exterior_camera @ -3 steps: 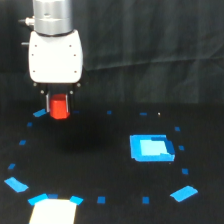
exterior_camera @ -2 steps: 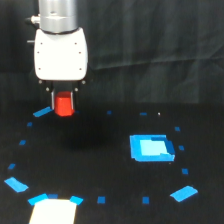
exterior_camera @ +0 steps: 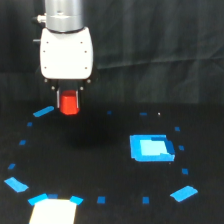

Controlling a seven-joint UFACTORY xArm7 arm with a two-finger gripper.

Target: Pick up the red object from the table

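The red object is a small red-orange block hanging under the white gripper head at the exterior view's upper left. My gripper is shut on the block, its dark fingers flanking the block's sides. The block is off the black table, with a faint shadow beneath it on the surface. The top of the block is visible between the fingers.
A bright blue square lies on the exterior view's right. A whitish patch sits at the bottom left with blue tape at its corners. Small blue tape marks, such as one beside the block, ring the surface.
The gripper has moved toward the exterior view's right and slightly up, carrying the red block with it. The grip is unchanged.
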